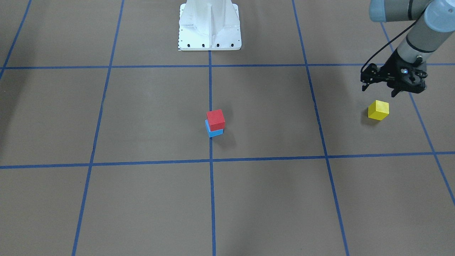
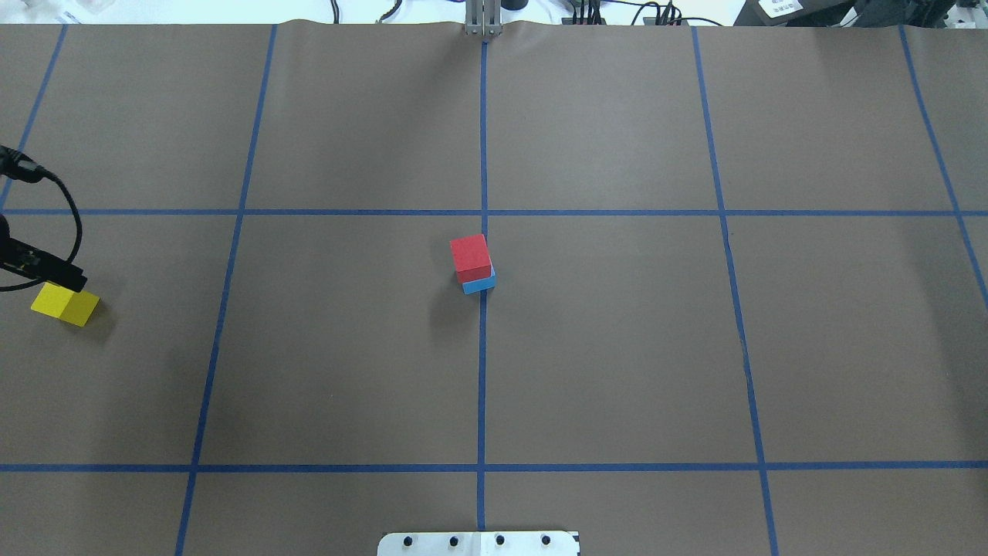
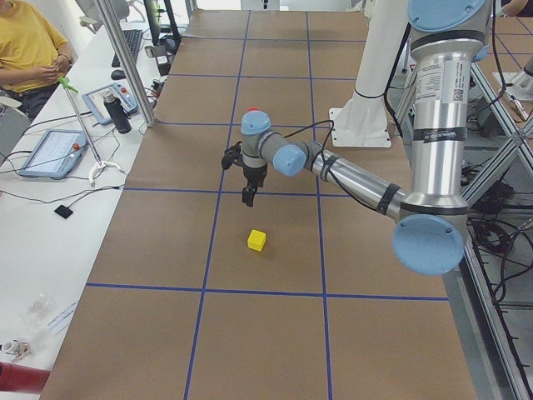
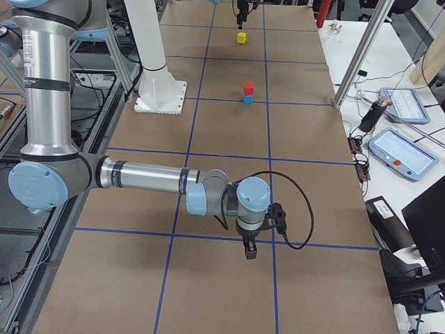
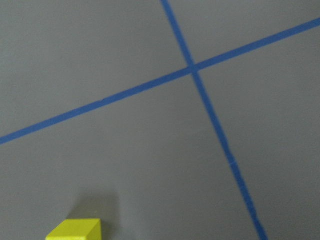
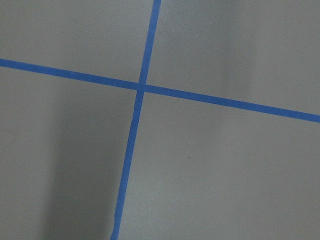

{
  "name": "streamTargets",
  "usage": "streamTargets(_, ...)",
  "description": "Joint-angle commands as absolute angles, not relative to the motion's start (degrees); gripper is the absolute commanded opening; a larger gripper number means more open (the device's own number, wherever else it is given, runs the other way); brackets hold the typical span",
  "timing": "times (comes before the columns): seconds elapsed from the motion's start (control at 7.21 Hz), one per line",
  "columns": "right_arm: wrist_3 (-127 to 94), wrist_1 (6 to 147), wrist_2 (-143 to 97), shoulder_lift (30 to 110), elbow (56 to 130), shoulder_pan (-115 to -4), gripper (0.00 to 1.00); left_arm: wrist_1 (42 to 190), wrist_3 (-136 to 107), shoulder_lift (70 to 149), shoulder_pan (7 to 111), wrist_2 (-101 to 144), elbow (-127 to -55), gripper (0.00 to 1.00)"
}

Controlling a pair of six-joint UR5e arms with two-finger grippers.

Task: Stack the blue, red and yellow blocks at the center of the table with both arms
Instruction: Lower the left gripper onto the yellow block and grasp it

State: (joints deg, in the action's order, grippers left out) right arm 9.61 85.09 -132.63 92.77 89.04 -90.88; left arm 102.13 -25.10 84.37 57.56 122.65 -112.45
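At the left end of the desk (image 2: 617,347) the yellow block (image 2: 65,305) rests flat on the surface, well apart from the centre. The left tool (image 1: 378,90) hangs above it without contact, fingers spread and empty. The front-facing and overhead views place the tool on opposite sides of the block, which fits a raised tool roughly over it. The left wrist view catches the block only at its bottom edge, so alignment is judged incomplete and the exact offset cannot be fixed. As a cube, the block has no long axis. It sits turned slightly against the tape grid (image 2: 484,386), so the fingers will likely need squaring to one pair of flat faces before descent. At the middle of the desk, on the central tape line, the red block (image 2: 471,257) sits on the blue block (image 2: 480,284), slightly skewed so that a blue edge shows beneath. Two of three tiers are in place, and the yellow block is the outstanding item. At the right end, the right tool (image 4: 249,250) hovers over a tape crossing, well apart from every block. Whether its fingers are spread or closed cannot be told. The left arm is plainly the nearer one for the pick.
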Motion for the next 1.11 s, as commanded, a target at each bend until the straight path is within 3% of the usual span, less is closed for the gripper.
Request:
streamTargets(0.0, 9.6, 85.1, -132.6, 92.6, 89.1, -90.9, 1.00, 114.9, -29.1, 81.8, 58.2, 122.9, -103.2, 0.99)
streamTargets(0.28, 9.6, 85.1, -132.6, 92.5, 89.2, -90.9, 1.00, 123.2, -33.2, 82.4, 57.8, 122.9, -98.5, 0.99)
streamTargets(0.97, 9.6, 85.1, -132.6, 92.6, 89.1, -90.9, 1.00, 123.9, -29.8, 83.3, 55.4, 122.6, -97.1, 1.00)
